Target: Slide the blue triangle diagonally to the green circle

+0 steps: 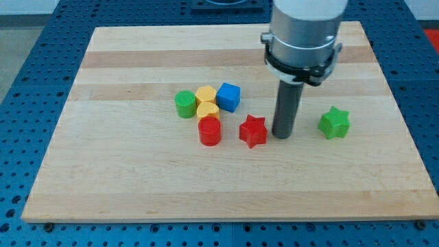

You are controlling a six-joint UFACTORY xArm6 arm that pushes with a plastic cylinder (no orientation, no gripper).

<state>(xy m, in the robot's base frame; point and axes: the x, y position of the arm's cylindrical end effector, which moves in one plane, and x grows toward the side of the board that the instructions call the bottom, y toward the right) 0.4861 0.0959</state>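
Note:
No blue triangle can be made out; the only blue block is a cube (229, 97) near the board's middle. The green circle, a short green cylinder (184, 104), stands at the left end of the cluster, two yellow blocks away from the blue cube. My tip (282, 136) rests on the board just right of the red star (253, 131), close to it or touching it, and well right of the blue cube. The rod hangs from the grey arm head (302, 34) at the view's top.
A yellow block (206, 95) and a yellow heart (208, 110) sit between the green cylinder and the blue cube. A red cylinder (210, 131) stands below them. A green star (334, 123) lies to the right. The wooden board (103, 178) sits on a blue table.

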